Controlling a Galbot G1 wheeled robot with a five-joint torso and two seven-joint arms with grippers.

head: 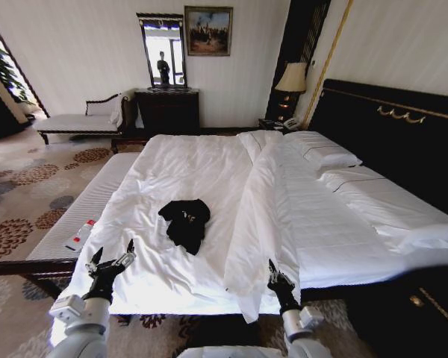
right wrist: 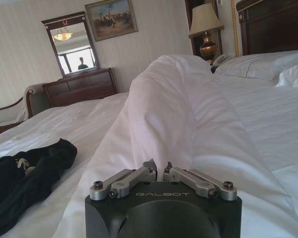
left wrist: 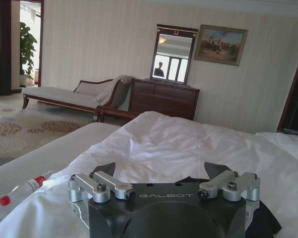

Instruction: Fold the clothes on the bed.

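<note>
The black T-shirt (head: 185,222) lies crumpled on the white duvet (head: 187,171) of the bed (head: 373,119), about in the middle of the duvet and well apart from the pillows (head: 321,153). The left tool (head: 112,261) is over the edge of the duvet nearest the robot, its fingers (left wrist: 111,183) spread wide and holding nothing. The right tool (head: 272,272) is at the same edge, at the folded-back ridge of the duvet, its fingers (right wrist: 188,176) pressed together with duvet fabric touching their tips.

both arms low in front, pointing forward. left gripper (head: 113,257) has its fingers spread wide apart, right gripper (head: 273,272) has its fingers pinched together at the tips.
</note>
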